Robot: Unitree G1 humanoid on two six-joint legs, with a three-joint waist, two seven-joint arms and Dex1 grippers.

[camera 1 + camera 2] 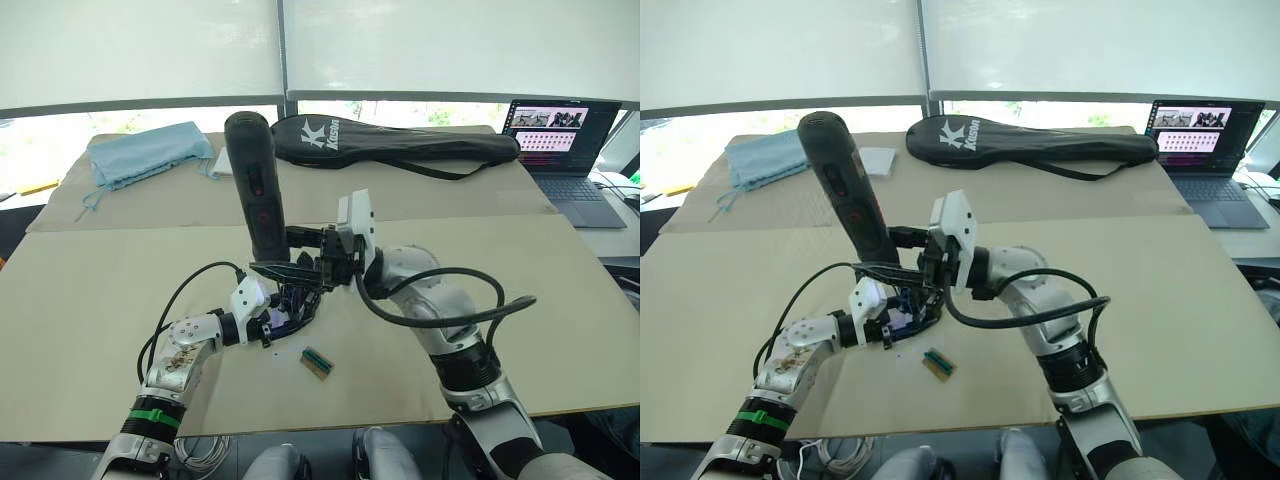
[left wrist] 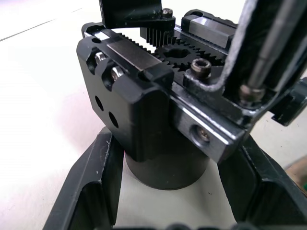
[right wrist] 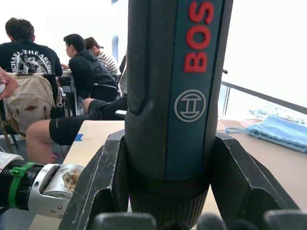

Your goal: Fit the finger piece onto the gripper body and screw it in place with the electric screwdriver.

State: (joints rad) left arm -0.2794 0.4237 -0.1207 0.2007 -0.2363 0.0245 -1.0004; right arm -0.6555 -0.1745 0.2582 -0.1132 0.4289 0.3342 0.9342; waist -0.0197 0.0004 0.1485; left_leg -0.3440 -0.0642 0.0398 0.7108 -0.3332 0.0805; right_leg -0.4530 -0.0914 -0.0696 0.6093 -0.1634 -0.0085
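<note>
My left gripper is shut on the round base of the gripper body, a black block with toothed rails and a small gear on top, held just above the table. Black parts sit on its rails; I cannot tell which one is the finger piece. My right gripper is shut on the lower end of the electric screwdriver, which stands nearly upright and leans slightly left. Its thin metal bit comes down onto the near side of the gripper body.
A small green and tan part lies on the table just in front of the grippers. At the back lie a black racket bag, a blue cloth pouch and an open laptop. People sit beyond the table.
</note>
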